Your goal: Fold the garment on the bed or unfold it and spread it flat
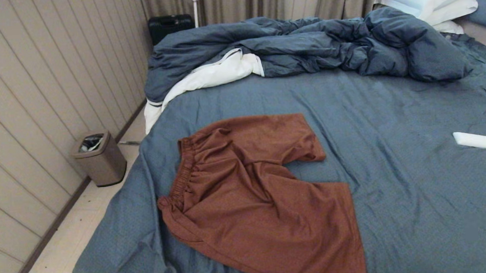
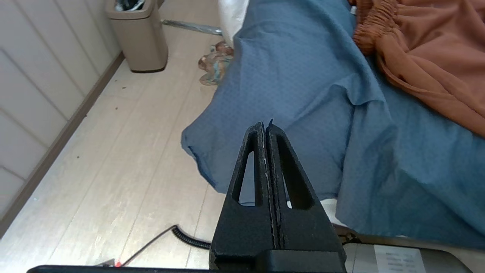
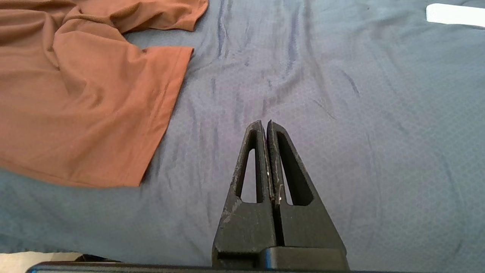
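Shorts [image 1: 259, 199] lay open but rumpled on the bed [image 1: 395, 144], off to the side of the right gripper [image 3: 265, 123] and beyond the left gripper [image 2: 265, 125], touching neither. Both grippers were fully closed and empty. A pinch could likely catch the sheet [image 3: 303, 94] with the cloth; the near leg lay in from the bed's edge and was unlikely to slide off.

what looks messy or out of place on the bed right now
The brown shorts lie rumpled and crooked on the blue sheet, legs splayed with creases across the fabric. Behind them the dark duvet is bunched in a heap, its white lining spilling over the bed's far left edge.
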You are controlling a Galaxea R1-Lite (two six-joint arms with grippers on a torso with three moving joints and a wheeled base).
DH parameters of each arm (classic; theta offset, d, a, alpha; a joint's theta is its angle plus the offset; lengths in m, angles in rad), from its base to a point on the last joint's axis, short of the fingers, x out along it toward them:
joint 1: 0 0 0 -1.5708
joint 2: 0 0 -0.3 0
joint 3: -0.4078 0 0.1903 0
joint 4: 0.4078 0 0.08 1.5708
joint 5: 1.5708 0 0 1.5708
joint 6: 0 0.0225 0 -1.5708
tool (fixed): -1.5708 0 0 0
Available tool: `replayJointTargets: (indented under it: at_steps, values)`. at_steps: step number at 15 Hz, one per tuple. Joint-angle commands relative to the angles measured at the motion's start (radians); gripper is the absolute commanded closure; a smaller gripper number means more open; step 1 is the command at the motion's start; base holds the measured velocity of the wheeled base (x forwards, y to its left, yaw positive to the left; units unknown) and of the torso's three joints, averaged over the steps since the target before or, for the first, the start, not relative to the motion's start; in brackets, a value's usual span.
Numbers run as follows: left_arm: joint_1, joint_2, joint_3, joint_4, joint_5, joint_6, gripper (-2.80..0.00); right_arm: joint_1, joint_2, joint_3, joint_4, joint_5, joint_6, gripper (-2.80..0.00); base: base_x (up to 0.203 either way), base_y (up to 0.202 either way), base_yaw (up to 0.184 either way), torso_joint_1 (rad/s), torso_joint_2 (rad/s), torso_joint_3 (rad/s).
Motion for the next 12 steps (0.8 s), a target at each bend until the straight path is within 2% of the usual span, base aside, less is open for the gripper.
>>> replayJointTargets:
  at_steps: [1,12]
  values:
    - [0.0,0.002,0.0,0.001,0.001,0.001,0.0,0.0,0.003,0.002,-0.001,0.0,0.004,0.0,0.0,0.0,0.0,0.0,0.0,0.0]
    - [0.0,0.002,0.0,0.001,0.001,0.001,0.0,0.0,0.003,0.002,-0.001,0.001,0.001,0.0,0.0,0.0,0.0,0.0,0.0,0.0]
